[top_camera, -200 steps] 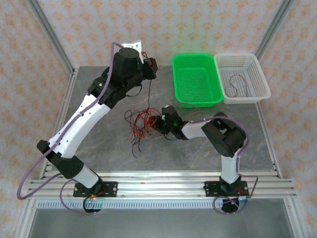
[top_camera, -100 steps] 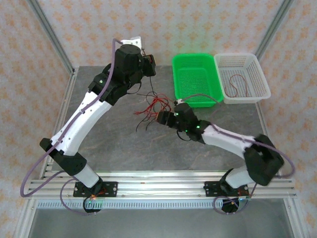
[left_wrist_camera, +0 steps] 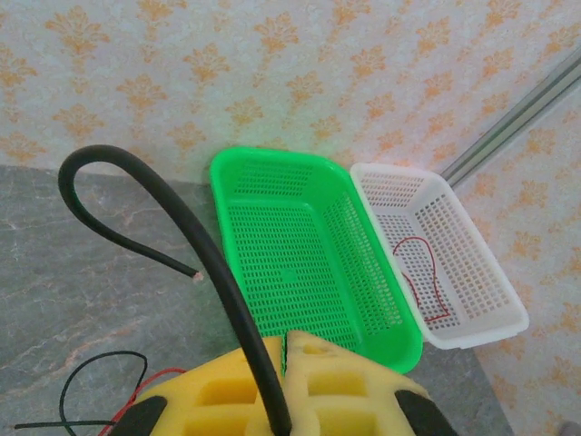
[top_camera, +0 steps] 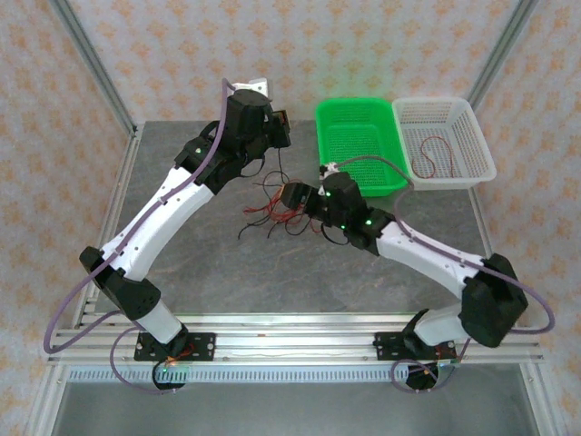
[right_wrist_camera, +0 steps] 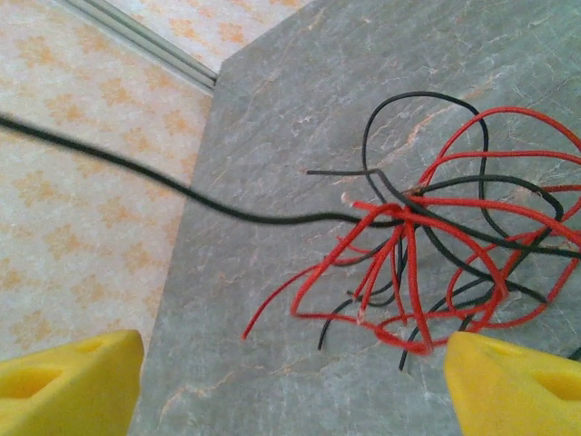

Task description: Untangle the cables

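1. Table (top_camera: 209, 263): one grey stone-patterned top. It carries two baskets and one knot of cables.
2. Left arm (top_camera: 168, 204): the left gripper (left_wrist_camera: 283, 350) has its two yellow fingers (left_wrist_camera: 340, 386) pressed together on one black cable (left_wrist_camera: 195, 227), which loops up and over in front of the wrist camera. The arm rises from its base and stretches to the far middle of the table, with the wrist held high.
3. Right arm (top_camera: 427, 259): the right gripper (right_wrist_camera: 292, 350) has its two fingers (right_wrist_camera: 73, 381) spread wide and grips nothing. The elbow is bent out to the right and the forearm reaches left, high over the table, toward the knot.
4. Baskets: one green basket (top_camera: 359, 150) and one white basket (top_camera: 454, 127) stand side by side, touching, at the far right.
5. Knot of cables (right_wrist_camera: 413, 245): red and black strands lie on the table just ahead of the open fingers, too snarled to count. One black strand runs from it up to the left.
6. One red cable (top_camera: 434, 154) lies alone in the white basket.
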Controlling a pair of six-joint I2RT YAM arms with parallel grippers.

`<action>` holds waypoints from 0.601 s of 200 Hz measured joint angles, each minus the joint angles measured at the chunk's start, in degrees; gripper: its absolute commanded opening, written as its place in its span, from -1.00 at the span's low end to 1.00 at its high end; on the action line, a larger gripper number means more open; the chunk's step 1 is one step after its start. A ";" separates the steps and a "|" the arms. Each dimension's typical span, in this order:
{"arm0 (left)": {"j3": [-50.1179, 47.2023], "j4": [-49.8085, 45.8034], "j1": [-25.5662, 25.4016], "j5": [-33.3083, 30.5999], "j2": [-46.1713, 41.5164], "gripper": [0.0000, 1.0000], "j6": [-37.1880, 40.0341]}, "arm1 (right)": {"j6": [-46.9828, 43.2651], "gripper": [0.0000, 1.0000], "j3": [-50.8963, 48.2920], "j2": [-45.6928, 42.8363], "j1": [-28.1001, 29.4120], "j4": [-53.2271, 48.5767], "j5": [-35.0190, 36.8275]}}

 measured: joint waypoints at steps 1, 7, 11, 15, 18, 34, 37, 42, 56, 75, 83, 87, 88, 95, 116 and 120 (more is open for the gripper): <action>0.00 0.00 0.00 0.02 0.00 -1.00 0.00 | 0.04 0.71 0.13 0.17 0.02 0.00 0.02; 0.00 0.00 0.00 0.02 0.00 -1.00 0.00 | 0.35 0.71 1.09 1.62 0.07 0.00 0.46; 0.00 0.00 0.00 0.02 0.00 -1.00 0.00 | 0.61 0.71 1.64 2.38 0.07 0.02 0.59; 0.00 0.00 0.00 0.04 0.00 -1.00 0.00 | 0.72 0.71 2.29 3.41 0.13 0.02 0.85; 0.00 0.00 0.00 0.04 0.00 -1.00 0.02 | 0.87 0.71 2.71 4.04 0.17 0.04 1.11; 0.00 0.04 0.00 0.24 0.00 -1.00 0.00 | 1.38 0.71 5.11 7.30 0.46 -0.35 2.71; 0.00 0.09 0.00 0.22 0.00 -1.00 0.02 | 1.55 0.71 5.55 7.82 0.50 -0.52 3.13; 0.00 0.15 0.00 0.26 0.00 -1.00 0.00 | 1.70 0.70 6.34 8.74 0.63 -0.87 3.89; 0.00 0.59 0.00 0.37 0.00 -1.00 0.00 | 2.10 0.66 8.26 10.95 0.83 -1.49 6.19; 0.00 1.09 0.00 0.48 0.00 -1.00 0.00 | 2.62 0.49 9.33 13.35 0.96 -1.90 9.22; 0.00 1.18 0.00 0.48 0.00 -1.00 0.00 | 3.06 0.41 9.33 14.19 0.96 -2.08 10.25; 0.00 1.20 0.00 0.48 0.00 -1.00 0.02 | 2.86 0.36 9.33 14.69 0.96 -2.16 10.80; 0.00 1.20 0.00 0.48 0.00 -1.00 0.02 | 2.99 0.34 9.33 14.78 0.96 -2.16 10.82; 0.02 1.20 0.00 0.48 0.00 -1.00 0.02 | 3.21 0.26 9.33 15.65 0.96 -2.23 11.45; 0.81 0.57 0.00 0.39 0.00 -1.00 0.20 | 3.89 0.10 9.14 17.75 0.96 -2.51 12.52; 1.29 0.20 0.00 0.33 0.00 -1.00 0.28 | 3.74 0.07 9.03 18.01 0.96 -2.54 12.63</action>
